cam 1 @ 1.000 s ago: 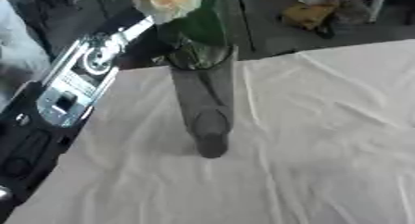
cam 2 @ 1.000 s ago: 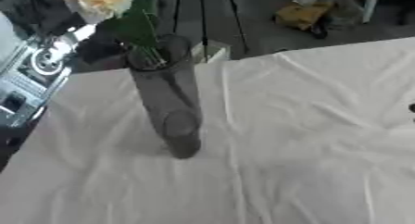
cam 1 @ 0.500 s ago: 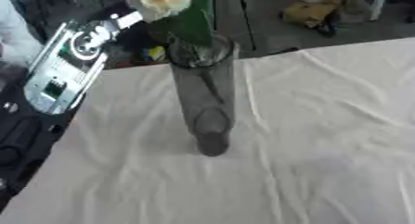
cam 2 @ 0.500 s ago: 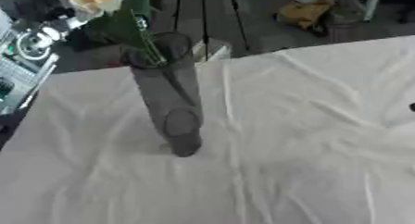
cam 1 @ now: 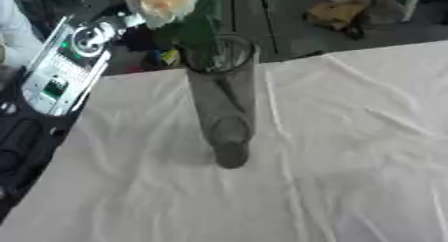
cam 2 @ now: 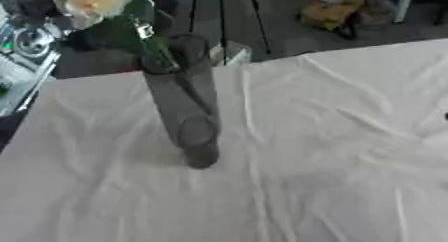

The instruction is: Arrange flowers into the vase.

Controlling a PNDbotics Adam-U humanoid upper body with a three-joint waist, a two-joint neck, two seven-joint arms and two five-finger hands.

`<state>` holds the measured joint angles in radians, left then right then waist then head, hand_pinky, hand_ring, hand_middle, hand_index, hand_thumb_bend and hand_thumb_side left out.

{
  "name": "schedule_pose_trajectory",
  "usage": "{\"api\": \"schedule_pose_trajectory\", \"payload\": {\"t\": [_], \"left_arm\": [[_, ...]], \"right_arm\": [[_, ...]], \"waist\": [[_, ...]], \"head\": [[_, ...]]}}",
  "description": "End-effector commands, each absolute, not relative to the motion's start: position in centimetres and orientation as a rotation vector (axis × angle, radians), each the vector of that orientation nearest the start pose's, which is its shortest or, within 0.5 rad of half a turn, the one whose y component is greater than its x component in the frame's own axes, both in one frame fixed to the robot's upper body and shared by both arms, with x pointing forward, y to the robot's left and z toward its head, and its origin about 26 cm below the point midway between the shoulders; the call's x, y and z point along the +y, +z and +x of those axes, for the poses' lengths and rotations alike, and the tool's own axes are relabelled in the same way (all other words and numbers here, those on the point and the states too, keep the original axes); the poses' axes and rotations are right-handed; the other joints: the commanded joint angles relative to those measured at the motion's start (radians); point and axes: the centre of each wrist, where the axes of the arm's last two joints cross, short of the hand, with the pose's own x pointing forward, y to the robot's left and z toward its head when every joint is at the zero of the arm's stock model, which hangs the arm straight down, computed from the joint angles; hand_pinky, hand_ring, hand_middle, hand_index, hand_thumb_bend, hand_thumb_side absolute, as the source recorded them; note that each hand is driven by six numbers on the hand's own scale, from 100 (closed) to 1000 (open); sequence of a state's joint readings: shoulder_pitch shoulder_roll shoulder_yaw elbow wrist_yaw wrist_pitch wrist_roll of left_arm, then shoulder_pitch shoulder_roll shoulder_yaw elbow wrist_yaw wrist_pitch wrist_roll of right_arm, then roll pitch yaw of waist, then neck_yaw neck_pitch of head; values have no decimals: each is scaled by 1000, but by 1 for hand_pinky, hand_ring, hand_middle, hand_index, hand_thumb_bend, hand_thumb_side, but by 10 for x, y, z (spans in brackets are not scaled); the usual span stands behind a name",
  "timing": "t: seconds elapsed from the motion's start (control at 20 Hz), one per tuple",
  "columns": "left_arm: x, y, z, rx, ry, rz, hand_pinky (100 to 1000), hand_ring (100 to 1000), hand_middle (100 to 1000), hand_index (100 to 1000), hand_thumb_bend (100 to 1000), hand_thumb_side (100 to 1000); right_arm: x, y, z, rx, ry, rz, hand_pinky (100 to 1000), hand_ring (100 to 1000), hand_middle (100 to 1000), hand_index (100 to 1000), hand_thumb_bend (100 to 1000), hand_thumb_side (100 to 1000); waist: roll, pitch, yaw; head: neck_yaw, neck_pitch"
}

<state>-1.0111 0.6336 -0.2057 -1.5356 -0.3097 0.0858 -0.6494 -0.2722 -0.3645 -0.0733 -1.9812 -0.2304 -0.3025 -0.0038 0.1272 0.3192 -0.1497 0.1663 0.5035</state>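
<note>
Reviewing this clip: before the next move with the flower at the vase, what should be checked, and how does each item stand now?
1. Vase upright on the white tablecloth: ok.
2. Flower bloom above the vase mouth, green leaves at the rim: ok.
3. Stem reaching the vase bottom: cannot tell.
4. Left arm beside the vase, apart from its wall: ok.
5. Left hand's hold on the flower: cannot tell; the grip itself is not visible.
6. Right hand clear of the vase: cannot tell; it is out of view.

The left arm comes in from the left side and reaches up and away. It is black with silver parts and a small green light. Only the tip of its hand can be made out. The right hand does not show.
</note>
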Motion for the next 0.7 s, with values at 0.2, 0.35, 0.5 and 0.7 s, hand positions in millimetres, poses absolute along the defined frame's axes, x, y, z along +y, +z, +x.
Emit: {"api": "schedule_pose_trajectory", "payload": {"t": [0.2, 0.35, 0.5, 0.7], "left_arm": [[248, 381, 383, -1784, -1524, 569, 870, 914, 923, 1000, 777, 1000], [249, 383, 382, -1764, -1542, 560, 882, 919, 932, 1000, 842, 1000], [251, 385, 381, -1744, -1561, 559, 892, 922, 938, 1000, 858, 1000], [255, 387, 380, -1727, -1565, 572, 895, 921, 939, 1000, 859, 1000]], "right_arm": [[-288, 206, 296, -2558, 261, 20, 644, 482, 441, 680, 100, 981], [-288, 206, 296, -2556, 263, 21, 645, 482, 441, 680, 100, 980], [-288, 206, 296, -2555, 264, 21, 644, 482, 441, 680, 100, 980], [-288, 206, 296, -2555, 264, 23, 644, 482, 441, 680, 100, 980]], "waist": [[10, -36, 4], [11, -36, 5], [11, -36, 7], [11, -37, 8]], "head": [[5, 11], [6, 12], [7, 14], [6, 14]]}}
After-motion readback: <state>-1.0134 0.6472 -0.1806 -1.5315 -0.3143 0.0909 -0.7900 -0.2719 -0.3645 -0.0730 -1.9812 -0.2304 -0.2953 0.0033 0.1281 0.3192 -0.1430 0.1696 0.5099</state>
